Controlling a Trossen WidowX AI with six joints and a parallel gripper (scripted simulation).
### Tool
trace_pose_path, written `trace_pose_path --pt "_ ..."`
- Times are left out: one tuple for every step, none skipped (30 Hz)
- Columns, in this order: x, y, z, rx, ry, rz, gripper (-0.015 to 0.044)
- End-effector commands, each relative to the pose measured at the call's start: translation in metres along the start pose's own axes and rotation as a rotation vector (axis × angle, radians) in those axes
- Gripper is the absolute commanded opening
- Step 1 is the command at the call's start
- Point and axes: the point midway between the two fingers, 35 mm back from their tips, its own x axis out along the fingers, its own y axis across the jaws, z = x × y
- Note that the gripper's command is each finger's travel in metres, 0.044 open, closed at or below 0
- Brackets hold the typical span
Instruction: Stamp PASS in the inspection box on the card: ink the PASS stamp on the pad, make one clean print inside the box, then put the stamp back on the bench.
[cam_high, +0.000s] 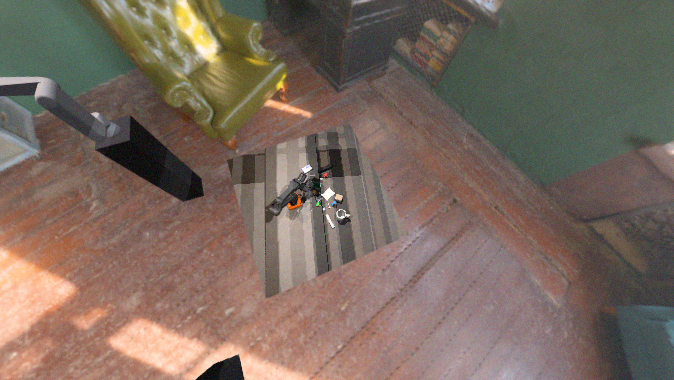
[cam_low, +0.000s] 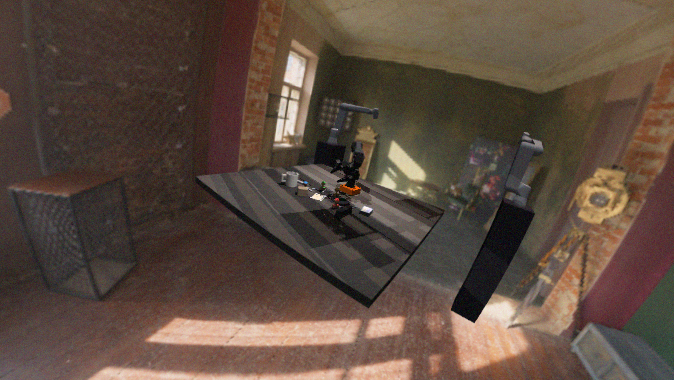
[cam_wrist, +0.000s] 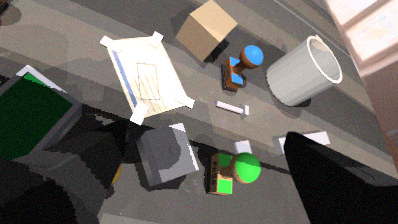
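Note:
The card (cam_wrist: 126, 56) (cam_high: 328, 194) (cam_low: 317, 197) is held flat by white tape at its corners. A thin box outline (cam_wrist: 138, 80) shows on it, with faint slanted lines. A green-knobbed stamp (cam_wrist: 246, 168) (cam_high: 318, 203) (cam_low: 323, 185) stands below right of the card in the wrist view; its side lettering is too small to read, so I cannot confirm PASS. A pad with a green surface (cam_wrist: 32, 112) lies left of the card, partly hidden by a finger. My gripper (cam_wrist: 208, 134) is open and empty, its dark fingers wide apart, with the green-knobbed stamp visible between them.
A blue-knobbed stamp (cam_wrist: 251, 56), a wooden block (cam_wrist: 205, 32) and a mug (cam_wrist: 295, 75) (cam_high: 342, 216) (cam_low: 291, 179) stand beyond. A grey box (cam_wrist: 167, 156) sits between card and gripper. A red-knobbed item (cam_high: 325, 175) (cam_low: 336, 201) and an orange object (cam_high: 295, 202) (cam_low: 351, 190) are near the arm.

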Motion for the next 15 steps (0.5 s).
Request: trace_pose_path --pt "0.000 0.000 0.000 -0.004 0.008 -0.001 0.0374" --pt "0.002 -0.002 0.000 -0.017 0.032 -0.003 0.0348" --pt "0.004 -0.004 0.000 -0.036 0.072 -0.005 0.0321" --pt "0.006 -0.007 -0.001 -0.058 0.121 -0.005 0.0295" --pt "0.008 -0.010 -0.001 -0.077 0.170 -0.002 0.0269" --pt "0.011 -0.013 -0.002 -0.094 0.219 0.004 0.0243" --pt "0.013 -0.016 -0.002 -0.108 0.268 0.012 0.0224" --pt "0.016 -0.019 -0.003 -0.119 0.315 0.023 0.0224" --pt "0.018 -0.022 -0.003 -0.128 0.362 0.037 0.0224" --pt "0.021 -0.025 -0.004 -0.135 0.408 0.053 0.0224" --pt "0.023 -0.028 -0.005 -0.141 0.452 0.072 0.0224" --pt "0.025 -0.031 -0.005 -0.144 0.496 0.094 0.0224" --pt "0.028 -0.035 -0.006 -0.145 0.537 0.118 0.0224" --pt "0.030 -0.038 -0.007 -0.143 0.576 0.144 0.0224" --pt "0.033 -0.041 -0.008 -0.139 0.613 0.172 0.0224"
